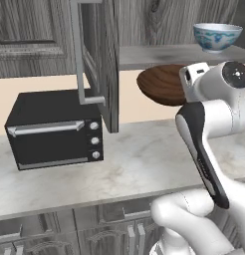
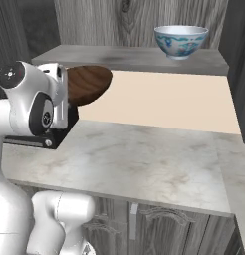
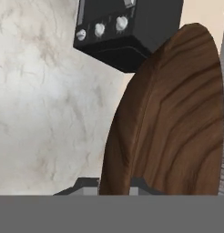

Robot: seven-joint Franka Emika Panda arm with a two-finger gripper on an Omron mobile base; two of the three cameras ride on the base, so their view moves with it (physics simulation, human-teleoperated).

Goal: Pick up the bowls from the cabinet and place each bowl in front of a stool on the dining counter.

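Observation:
My gripper [image 3: 113, 186] is shut on the rim of the dark brown wooden bowl [image 3: 173, 118], which stands on edge in the hand view. The wooden bowl [image 1: 162, 84] hangs tilted in the air just below the cabinet's grey shelf [image 1: 159, 54], above the wall counter. From the right side the wooden bowl [image 2: 89, 82] sticks out of my hand, with the gripper [image 2: 69, 92] at its near rim. The white bowl with blue-green pattern [image 1: 217, 36] [image 2: 181, 41] stands upright on the shelf [image 2: 129, 57]. The cabinet door [image 1: 99, 64] is swung open. The dining counter is out of view.
A black toaster oven [image 1: 52, 129] [image 3: 127, 32] sits on the marble wall counter [image 1: 134, 164] [image 2: 139, 159], left of the open door and its metal bar handle [image 1: 78, 55]. Grey drawers and doors run below the counter.

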